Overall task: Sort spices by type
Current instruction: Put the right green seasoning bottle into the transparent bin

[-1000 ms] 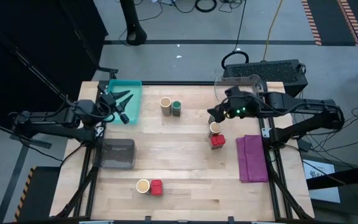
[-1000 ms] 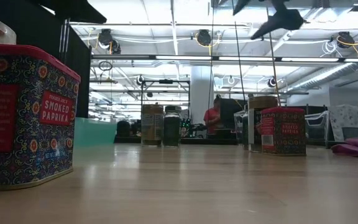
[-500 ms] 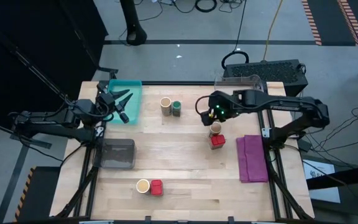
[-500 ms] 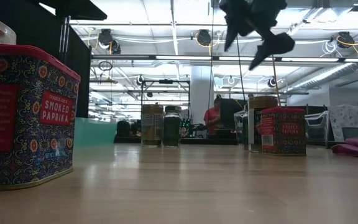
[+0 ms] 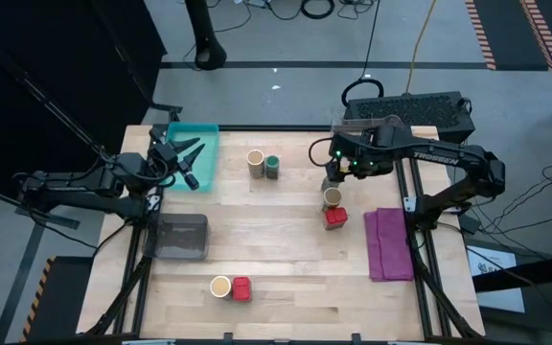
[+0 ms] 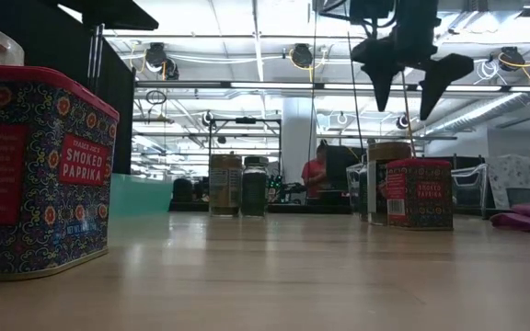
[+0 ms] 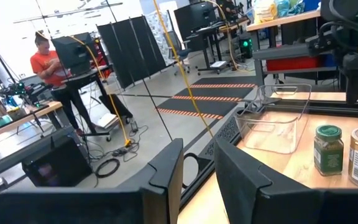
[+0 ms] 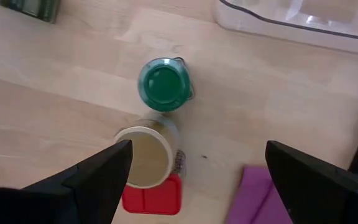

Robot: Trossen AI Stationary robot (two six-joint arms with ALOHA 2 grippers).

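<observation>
Right gripper jaws wide, empty, above green-lidded jar near clear bin

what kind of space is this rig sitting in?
Looks like a robotics lab or workshop, not a home. The low view shows exposed ceiling ducts and strip lights; the left wrist view shows hazard-striped floor tape, cables, and a person at a standing workstation.

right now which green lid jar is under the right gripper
The green-lid jar beside the tan jar and red tin; the open right gripper hovers above it. The other green-lid jar stands mid-table, far off.
</observation>
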